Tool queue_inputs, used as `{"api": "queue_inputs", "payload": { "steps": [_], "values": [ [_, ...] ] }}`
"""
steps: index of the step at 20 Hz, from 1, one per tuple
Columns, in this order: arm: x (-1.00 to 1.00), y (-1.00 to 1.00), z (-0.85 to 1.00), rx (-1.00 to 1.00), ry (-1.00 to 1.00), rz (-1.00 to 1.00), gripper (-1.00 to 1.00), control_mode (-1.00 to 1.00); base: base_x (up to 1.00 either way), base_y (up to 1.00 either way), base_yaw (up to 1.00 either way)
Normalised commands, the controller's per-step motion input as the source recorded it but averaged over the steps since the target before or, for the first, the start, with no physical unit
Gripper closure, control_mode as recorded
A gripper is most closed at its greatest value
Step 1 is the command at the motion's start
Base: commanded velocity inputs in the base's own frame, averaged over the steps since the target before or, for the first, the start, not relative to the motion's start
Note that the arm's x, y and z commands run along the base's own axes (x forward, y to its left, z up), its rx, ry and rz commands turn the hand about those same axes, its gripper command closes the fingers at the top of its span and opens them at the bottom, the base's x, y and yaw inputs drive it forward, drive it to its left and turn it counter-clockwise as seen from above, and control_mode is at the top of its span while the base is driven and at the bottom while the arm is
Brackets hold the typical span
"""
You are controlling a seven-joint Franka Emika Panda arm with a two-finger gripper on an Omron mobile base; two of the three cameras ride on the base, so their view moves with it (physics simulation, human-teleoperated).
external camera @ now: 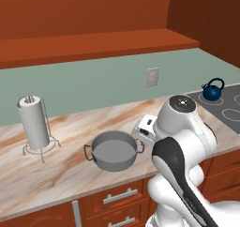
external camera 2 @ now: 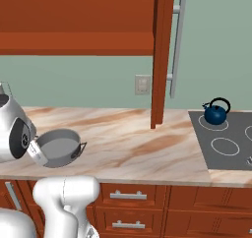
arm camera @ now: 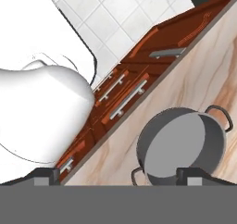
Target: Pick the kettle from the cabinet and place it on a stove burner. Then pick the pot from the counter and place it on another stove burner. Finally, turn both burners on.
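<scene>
Near the front edge of the counter [external camera: 56, 174] sits the pot [external camera: 113, 149], empty, and that's my current job since the kettle [external camera: 213, 90] is already on a back burner [external camera 2: 214, 122]. My pincer [arm camera: 118, 174] hangs wide open high above the pot, gripping nothing. Next I need to drop onto its rim and clamp.

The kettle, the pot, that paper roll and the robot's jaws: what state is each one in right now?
kettle: upright on a back burner of the cooktop, nothing gripping it.
pot: lidless, empty, upright on the counter, not yet gripped.
gripper: jaws wide open, above the pot's near rim, holding nothing.
paper-towel roll: upright in its wire holder on the counter.
</scene>
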Motion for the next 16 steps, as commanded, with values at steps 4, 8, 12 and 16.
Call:
{"api": "queue_inputs", "payload": {
  "steps": [4, 8, 12, 16],
  "values": [
    [0.23, 0.00, -0.32, 0.00, 0.02, 0.00, -1.00, -1.00, 0.00, 0.00, 0.00],
    [0.27, 0.03, -0.32, 0.00, 0.02, 0.00, -1.00, -1.00, 0.00, 0.00, 0.00],
    [0.27, 0.12, -0.31, 0.00, 0.00, -0.01, -1.00, -1.00, 0.00, 0.00, 0.00],
    [0.27, 0.13, -0.31, 0.00, 0.01, -0.02, -1.00, -1.00, 0.00, 0.00, 0.00]
  ]
}}
